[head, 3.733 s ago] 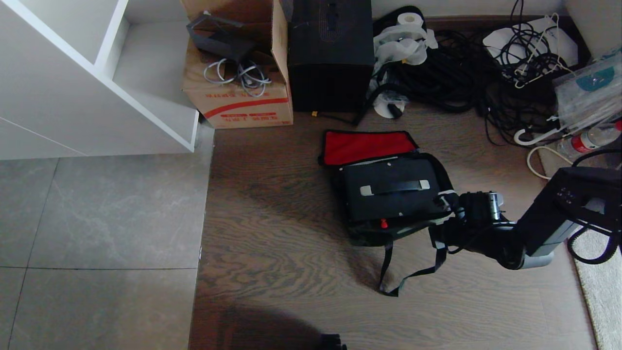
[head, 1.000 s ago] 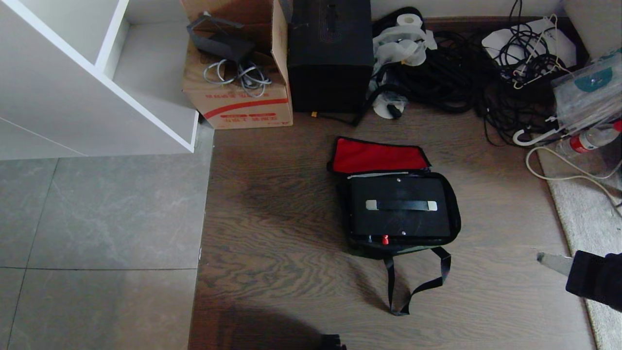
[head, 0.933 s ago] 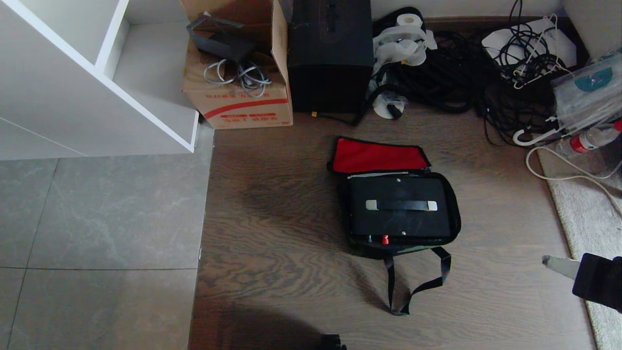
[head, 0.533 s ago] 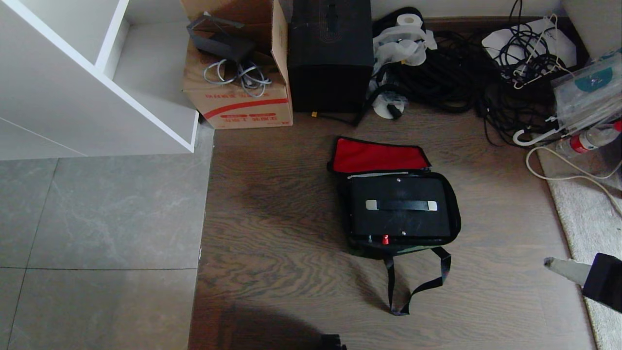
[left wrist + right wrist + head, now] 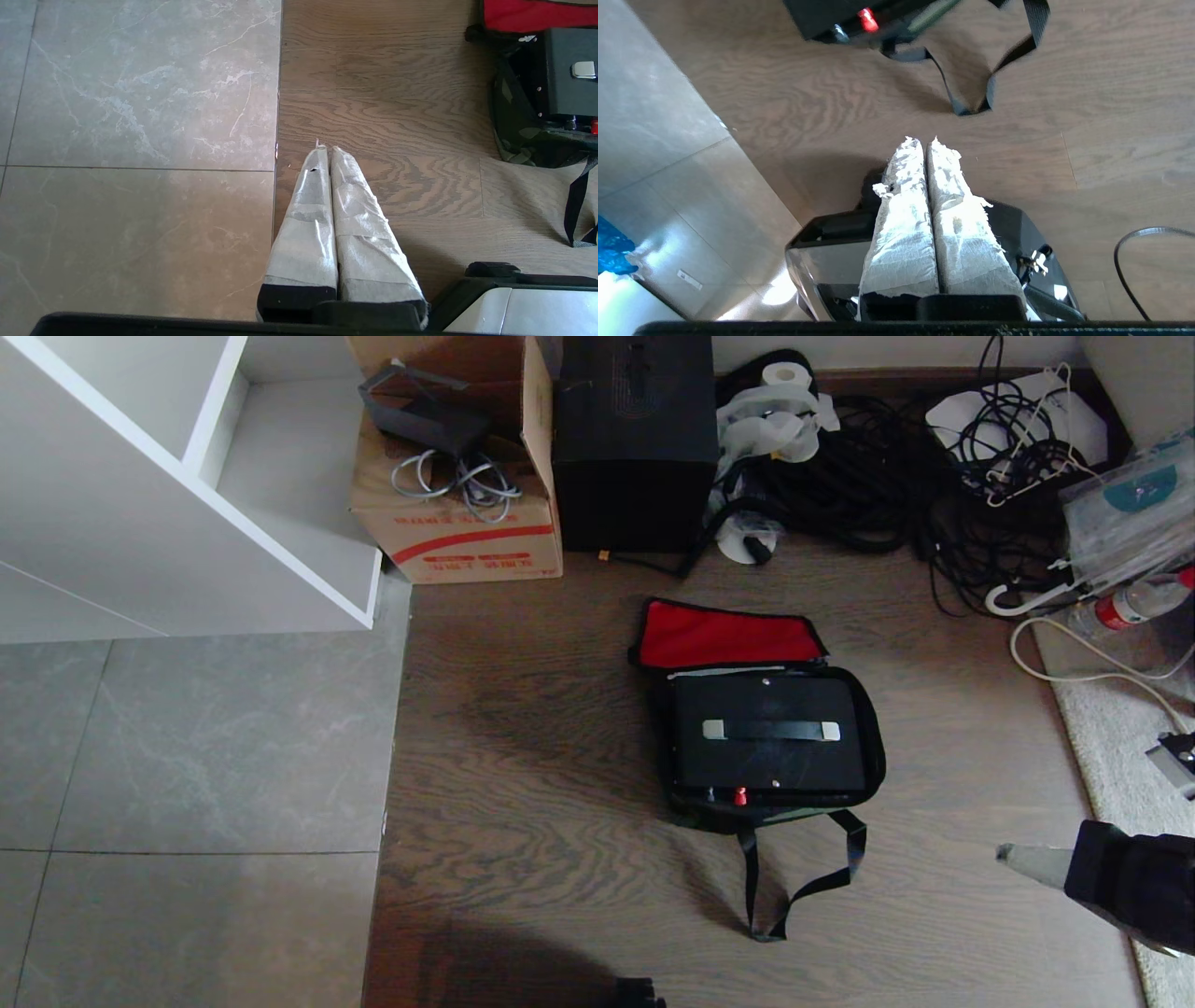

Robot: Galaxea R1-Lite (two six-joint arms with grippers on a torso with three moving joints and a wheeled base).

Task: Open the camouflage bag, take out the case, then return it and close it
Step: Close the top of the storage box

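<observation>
Bare floor (image 5: 943,859) lies open between the right gripper's fingers (image 5: 1022,861) and the camouflage bag (image 5: 766,747); its strap loop (image 5: 798,887) sprawls there, probably flat. Cables (image 5: 896,476) crowd beyond.

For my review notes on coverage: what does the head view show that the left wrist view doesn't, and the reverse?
Only the head view shows the case's handle whole, the cardboard box, the cable pile and the right gripper, shut, low at the right edge. Only the left wrist view shows the left gripper, shut, above the seam between tile and wood. Both show the camouflage bag open, red lining up, case inside.
</observation>
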